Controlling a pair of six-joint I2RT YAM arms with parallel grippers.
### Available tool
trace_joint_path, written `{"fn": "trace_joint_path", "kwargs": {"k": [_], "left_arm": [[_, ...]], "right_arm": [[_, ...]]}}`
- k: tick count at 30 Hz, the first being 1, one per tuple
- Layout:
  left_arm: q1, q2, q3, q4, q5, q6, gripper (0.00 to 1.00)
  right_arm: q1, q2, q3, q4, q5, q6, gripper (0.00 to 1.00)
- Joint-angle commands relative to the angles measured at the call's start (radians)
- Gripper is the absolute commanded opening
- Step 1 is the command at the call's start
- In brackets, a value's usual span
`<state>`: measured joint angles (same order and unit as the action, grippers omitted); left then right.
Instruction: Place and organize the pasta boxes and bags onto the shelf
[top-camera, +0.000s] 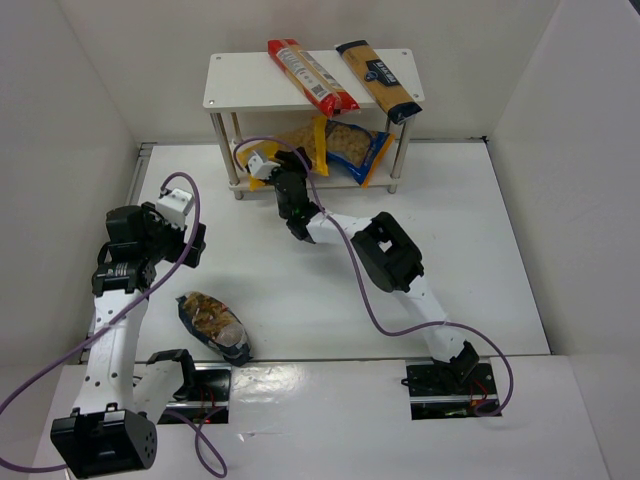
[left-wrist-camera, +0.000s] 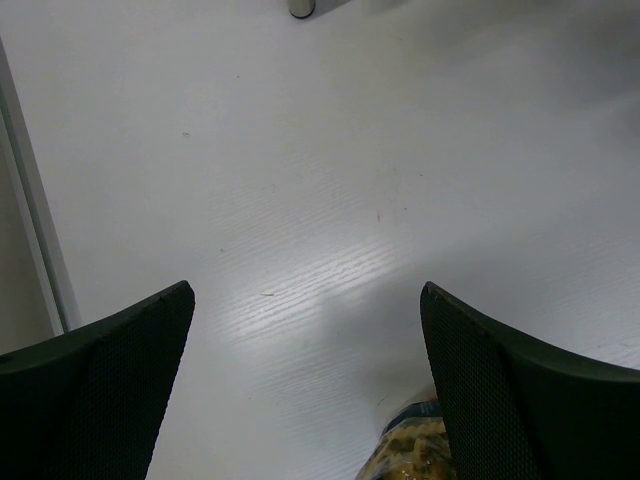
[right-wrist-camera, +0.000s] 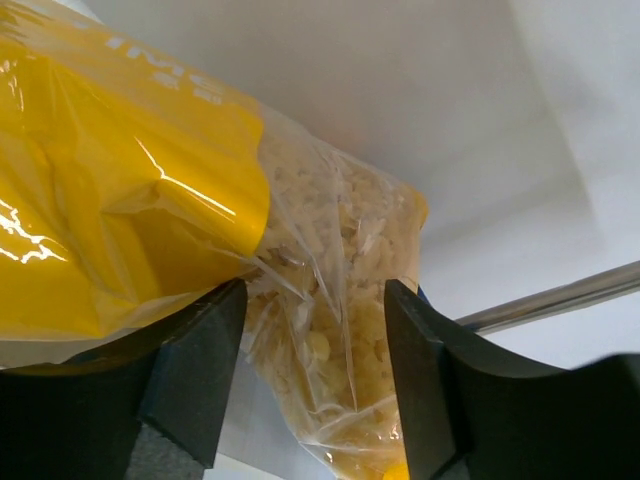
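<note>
Yellow plastic bag with a clear window (right-wrist-camera: 130, 220) lies on the lower tier of the small white 2-tier shelf (top-camera: 235, 80), just beside a blue-yellow bag (top-camera: 355, 150) of pale pasta on the same board. On the top board lie a long red pack (top-camera: 310, 75) and a long yellow-navy pack (top-camera: 378, 78), side by side, both slanted, with their near ends hanging past the front edge. The right gripper (right-wrist-camera: 315, 300) reaches into the lower tier with its 2 fingers parted on either side of the bag's clear window; whether they press it or stand free of it I cannot tell. A dark clear bag of brownish pasta (top-camera: 213, 325) lies on the white table (top-camera: 480, 250), well apart from the shelf, near the left arm's base. The left gripper (left-wrist-camera: 305, 300) hangs above the table beside that bag, fingers spread wide with nothing between them.
</note>
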<state>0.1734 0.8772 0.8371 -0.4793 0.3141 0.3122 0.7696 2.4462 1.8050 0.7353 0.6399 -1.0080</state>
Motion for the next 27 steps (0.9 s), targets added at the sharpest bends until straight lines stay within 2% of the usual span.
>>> {"fn": "trace_joint_path", "kwargs": {"k": [1,13,20,23,27], "left_arm": [[0.006,-0.020,0.003,0.010,0.022,0.010,0.99],[0.006,-0.038,0.003,0.010,0.031,0.010,0.99],[0.006,-0.057,0.003,0.010,0.031,0.010,0.99],[0.006,-0.057,0.003,0.010,0.031,0.010,0.99],[0.006,-0.066,0.003,0.010,0.031,0.010,0.99]], "right_arm": [[0.000,-0.070,-0.022,0.027,0.000,0.020,0.66],[0.043,-0.190,-0.167,0.007,0.036,0.029,0.71],[0.062,-0.292,-0.245,-0.076,0.037,0.066,0.74],[0.080,-0.344,-0.286,-0.141,0.027,0.111,0.75],[0.102,-0.470,-0.344,-0.353,-0.034,0.235,0.75]]}}
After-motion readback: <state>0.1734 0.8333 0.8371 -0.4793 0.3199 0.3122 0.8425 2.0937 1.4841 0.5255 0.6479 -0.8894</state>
